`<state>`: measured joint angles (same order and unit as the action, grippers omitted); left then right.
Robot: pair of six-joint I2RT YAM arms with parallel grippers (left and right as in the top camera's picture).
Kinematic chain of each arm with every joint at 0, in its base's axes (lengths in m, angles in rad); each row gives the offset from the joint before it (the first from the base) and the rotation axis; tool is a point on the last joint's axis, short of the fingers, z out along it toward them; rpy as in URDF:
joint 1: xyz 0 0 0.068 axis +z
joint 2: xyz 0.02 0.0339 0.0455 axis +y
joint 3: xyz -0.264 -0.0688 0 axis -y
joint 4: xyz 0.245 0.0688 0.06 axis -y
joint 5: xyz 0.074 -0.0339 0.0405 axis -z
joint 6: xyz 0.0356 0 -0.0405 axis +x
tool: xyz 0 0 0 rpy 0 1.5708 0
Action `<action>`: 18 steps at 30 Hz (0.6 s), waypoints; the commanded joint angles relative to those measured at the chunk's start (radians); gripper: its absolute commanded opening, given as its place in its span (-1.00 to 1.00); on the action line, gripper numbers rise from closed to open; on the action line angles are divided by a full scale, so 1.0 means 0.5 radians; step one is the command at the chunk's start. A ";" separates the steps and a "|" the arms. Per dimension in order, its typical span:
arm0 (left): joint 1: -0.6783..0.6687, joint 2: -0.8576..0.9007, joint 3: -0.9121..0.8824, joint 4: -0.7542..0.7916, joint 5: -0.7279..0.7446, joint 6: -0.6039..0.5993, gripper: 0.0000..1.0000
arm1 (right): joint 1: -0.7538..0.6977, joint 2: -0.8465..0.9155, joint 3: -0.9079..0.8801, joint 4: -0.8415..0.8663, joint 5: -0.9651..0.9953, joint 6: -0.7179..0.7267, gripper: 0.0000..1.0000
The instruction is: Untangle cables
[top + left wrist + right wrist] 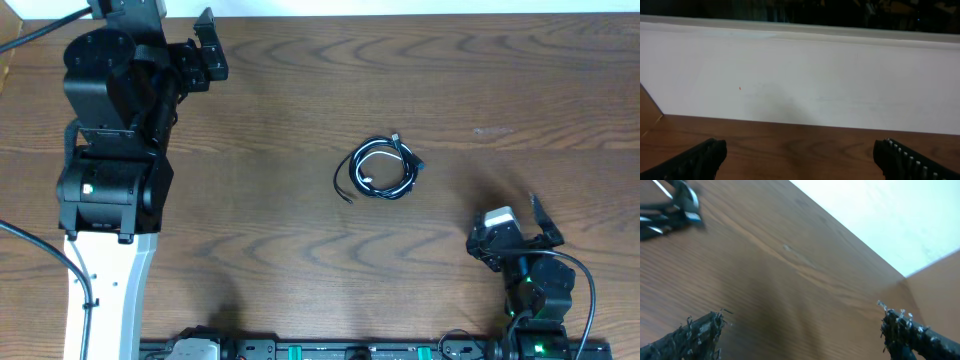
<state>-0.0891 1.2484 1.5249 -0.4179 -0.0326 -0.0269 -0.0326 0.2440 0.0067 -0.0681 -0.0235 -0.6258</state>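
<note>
I see the cables (379, 168) lying in one small coiled bundle on the brown counter (300, 90), a little right of its middle and well apart from both arms. The black cord (343, 180) loops around the outside with a loose end trailing left; the white cord (374, 178) sits inside the coil. My left fingers (700, 157) are spread wide with nothing between them, held at the far left of the counter and facing a white panel (800, 75). My right fingers (695, 332) are also wide apart and empty, at the near right; in their view the bundle shows blurred at the upper left.
</note>
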 commanded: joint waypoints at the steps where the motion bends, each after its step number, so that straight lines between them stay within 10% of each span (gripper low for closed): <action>1: -0.004 0.008 0.019 -0.001 -0.011 -0.017 0.97 | -0.011 0.002 -0.002 0.014 -0.163 0.251 0.99; 18: -0.004 0.015 0.019 -0.040 -0.011 -0.017 0.97 | -0.011 0.001 0.043 0.266 -0.250 0.842 0.98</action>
<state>-0.0891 1.2495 1.5249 -0.4335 -0.0326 -0.0273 -0.0326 0.2440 0.0071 0.0452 -0.1390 -0.3393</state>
